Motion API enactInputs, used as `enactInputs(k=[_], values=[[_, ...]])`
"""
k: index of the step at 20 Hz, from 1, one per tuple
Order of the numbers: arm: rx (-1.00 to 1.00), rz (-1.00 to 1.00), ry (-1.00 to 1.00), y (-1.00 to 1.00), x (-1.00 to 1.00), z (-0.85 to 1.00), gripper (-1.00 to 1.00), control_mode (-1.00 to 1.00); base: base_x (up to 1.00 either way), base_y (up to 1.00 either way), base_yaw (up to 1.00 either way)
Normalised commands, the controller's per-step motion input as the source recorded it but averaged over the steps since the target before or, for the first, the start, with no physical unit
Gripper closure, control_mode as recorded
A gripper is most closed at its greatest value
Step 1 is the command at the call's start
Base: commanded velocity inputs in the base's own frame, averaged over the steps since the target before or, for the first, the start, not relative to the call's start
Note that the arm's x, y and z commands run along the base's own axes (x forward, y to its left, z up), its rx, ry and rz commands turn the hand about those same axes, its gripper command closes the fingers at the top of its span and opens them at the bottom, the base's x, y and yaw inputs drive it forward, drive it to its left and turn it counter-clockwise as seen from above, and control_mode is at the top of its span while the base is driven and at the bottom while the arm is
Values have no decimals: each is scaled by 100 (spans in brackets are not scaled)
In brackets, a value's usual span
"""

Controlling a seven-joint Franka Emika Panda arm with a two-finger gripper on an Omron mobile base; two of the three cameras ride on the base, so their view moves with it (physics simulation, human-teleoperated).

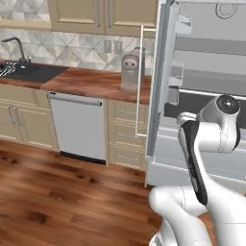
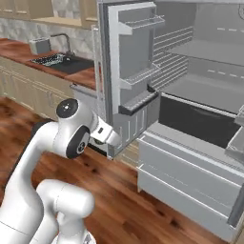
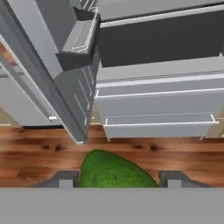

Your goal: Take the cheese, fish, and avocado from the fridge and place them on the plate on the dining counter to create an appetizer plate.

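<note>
While I watch the hand view, I see the fridge (image 3: 153, 105) door standing open at left, its lower drawers at right, and wood floor (image 3: 43, 148) below. The avocado (image 3: 114, 171) sits between the two dark fingertips (image 3: 65, 178) of my gripper (image 3: 117, 179), which looks closed on it from both sides. In the left base view, the sink (image 1: 29, 72) lies far left, the dishwasher (image 1: 78, 127) beside it, then a coffee machine (image 1: 130, 72) on the wall counter (image 1: 91, 81).
</note>
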Motion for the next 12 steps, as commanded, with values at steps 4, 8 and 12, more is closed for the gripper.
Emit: enactInputs(k=[4, 8, 12], values=[[0, 0, 0, 0, 0, 0, 100, 100, -54, 44, 83], [0, 0, 0, 0, 0, 0, 100, 100, 31, 44, 78], [0, 0, 0, 0, 0, 0, 100, 100, 95, 23, 67]])
